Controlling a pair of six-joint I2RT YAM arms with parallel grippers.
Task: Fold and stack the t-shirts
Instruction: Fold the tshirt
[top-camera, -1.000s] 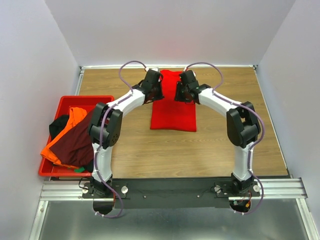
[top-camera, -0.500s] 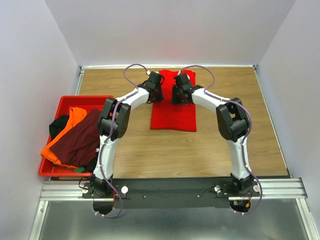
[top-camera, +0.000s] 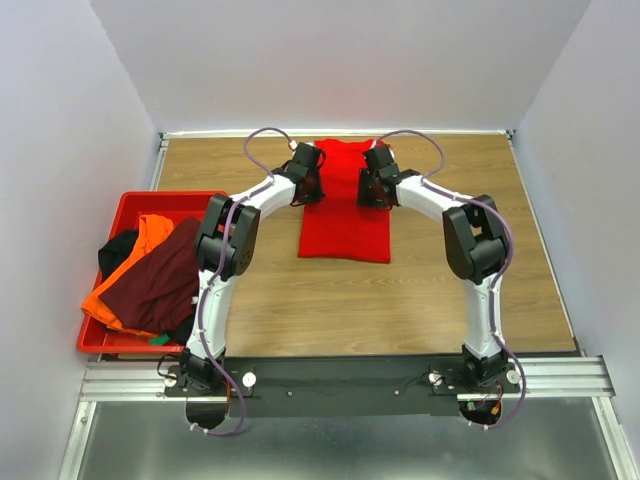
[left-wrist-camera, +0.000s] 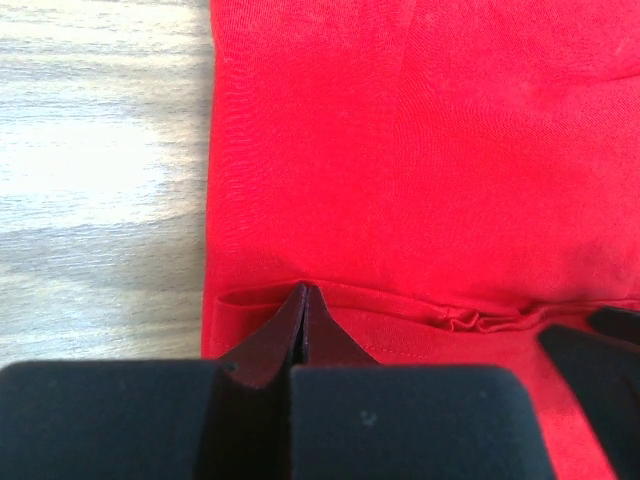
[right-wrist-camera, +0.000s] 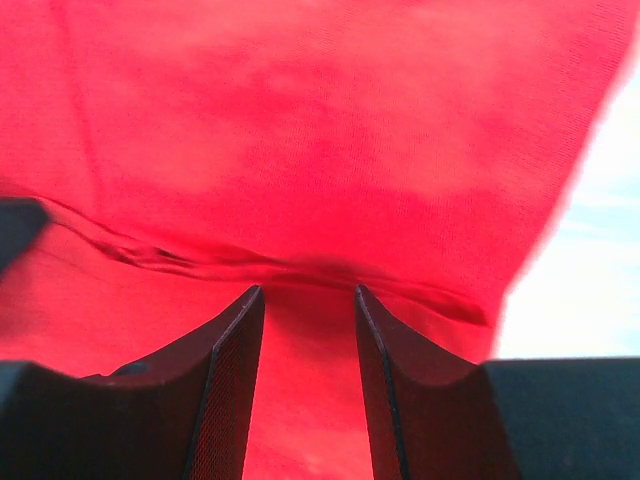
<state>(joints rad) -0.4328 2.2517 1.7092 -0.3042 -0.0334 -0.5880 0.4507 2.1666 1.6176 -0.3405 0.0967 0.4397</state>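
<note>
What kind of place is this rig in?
Likely a lab test cell: wood-grain tabletop boxed in by plain white walls, grey aluminium rail carrying two white robot arms, red plastic crate of cloth t-shirts beside one bright red cloth t-shirt.

A wood-grain table (top-camera: 300, 310) fills a booth of plain pale walls: a back wall (top-camera: 340, 60) behind the table's far edge and side walls flanking it. A red plastic crate (top-camera: 130, 197) sits at the table's left edge. An aluminium rail (top-camera: 560, 378) runs along the table's near edge, with grey sheet metal (top-camera: 350, 445) in front, under soft, even light.
</note>
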